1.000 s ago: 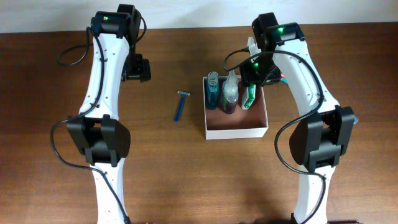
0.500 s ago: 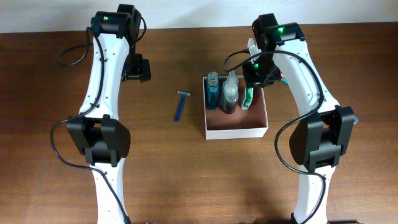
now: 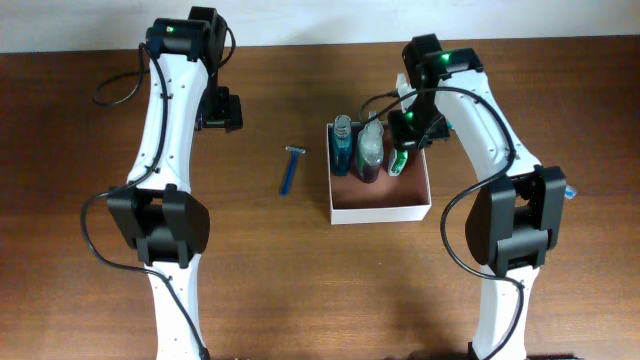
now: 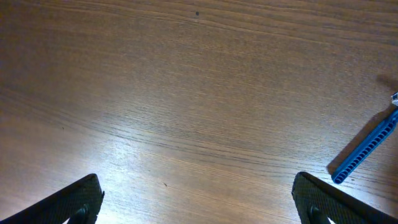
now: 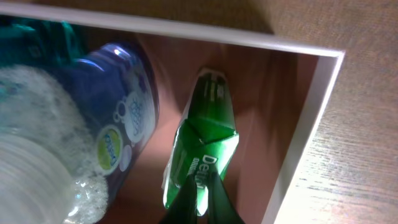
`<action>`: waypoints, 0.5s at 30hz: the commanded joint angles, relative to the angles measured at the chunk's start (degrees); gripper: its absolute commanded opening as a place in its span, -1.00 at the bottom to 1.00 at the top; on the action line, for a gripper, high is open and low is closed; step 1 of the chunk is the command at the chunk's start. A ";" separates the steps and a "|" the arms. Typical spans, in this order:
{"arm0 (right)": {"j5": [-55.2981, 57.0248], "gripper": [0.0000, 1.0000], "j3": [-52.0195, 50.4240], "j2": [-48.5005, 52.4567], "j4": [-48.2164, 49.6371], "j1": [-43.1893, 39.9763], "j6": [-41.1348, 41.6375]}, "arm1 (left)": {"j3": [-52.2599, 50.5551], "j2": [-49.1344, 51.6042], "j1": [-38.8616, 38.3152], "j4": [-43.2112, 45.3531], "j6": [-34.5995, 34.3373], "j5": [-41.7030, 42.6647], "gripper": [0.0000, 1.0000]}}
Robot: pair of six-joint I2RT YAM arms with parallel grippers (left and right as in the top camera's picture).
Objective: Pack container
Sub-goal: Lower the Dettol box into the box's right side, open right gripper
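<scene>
Overhead: the container (image 3: 382, 197) sits right of centre on the brown wooden table (image 3: 300, 270), square to the frame. Along its upper wall stand a blue bottle (image 3: 342, 146) and a clear bottle (image 3: 370, 152) with dark liquid, just beside each other. A green packet (image 3: 400, 158) is in the upper right corner. The lower half of the reddish-brown floor is bare. The right gripper (image 3: 406, 132) hangs over that upper right corner and hides the packet's top, and its arm curves down the right side of the frame. A blue razor (image 3: 291, 171) lies slanted on the wood left of the container, near it but apart. The left gripper (image 3: 221, 118) is further toward the upper left, well apart from the razor, over bare wood. A pale strip (image 3: 320, 20) runs along the top beyond the table's far edge.

Left wrist: the two fingers (image 4: 78, 202) show only at the lower corners, spread wide with nothing between them but glare-lit wood grain. The razor's handle enters at the right edge.

Right wrist: the fingertips meet at the bottom centre, shut on nothing, over the packet's lower end. The packet lies near the clear bottle's blue label, with a sliver of floor between them. The white wall crosses the top and runs down the right — a narrow band of open floor separates it from the packet, and wood lies outside.
</scene>
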 commanded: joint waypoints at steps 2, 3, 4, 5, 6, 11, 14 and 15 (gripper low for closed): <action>-0.31 -0.93 -0.76 0.00 0.76 -0.09 0.26 | -0.13 -0.55 0.13 -0.04 0.70 -0.04 0.99; -0.31 -0.92 -0.76 0.00 0.74 -0.09 0.26 | -0.13 -0.55 0.13 -0.02 0.70 -0.04 0.99; -0.31 -0.93 -0.76 0.00 0.72 -0.09 0.26 | -0.13 -0.55 0.13 -0.02 0.70 -0.04 0.99; -0.31 -0.92 -0.79 0.00 0.74 -0.07 0.26 | -0.13 -0.55 0.13 -0.02 0.70 -0.04 0.99; -0.33 -0.93 -0.79 0.00 0.83 -0.07 0.26 | -0.13 -0.55 0.13 -0.02 0.70 -0.04 0.99; -0.33 -0.93 -0.79 0.00 2.01 -0.09 0.26 | -0.13 -0.55 0.13 0.00 0.70 -0.04 0.99; -0.83 -0.92 -0.76 0.00 3.87 -0.09 0.26 | -0.13 -0.55 0.13 0.11 0.70 -0.04 0.99; -1.05 -0.93 -0.76 0.00 4.15 -0.09 0.26 | -0.13 -0.55 0.13 0.15 0.70 -0.07 0.99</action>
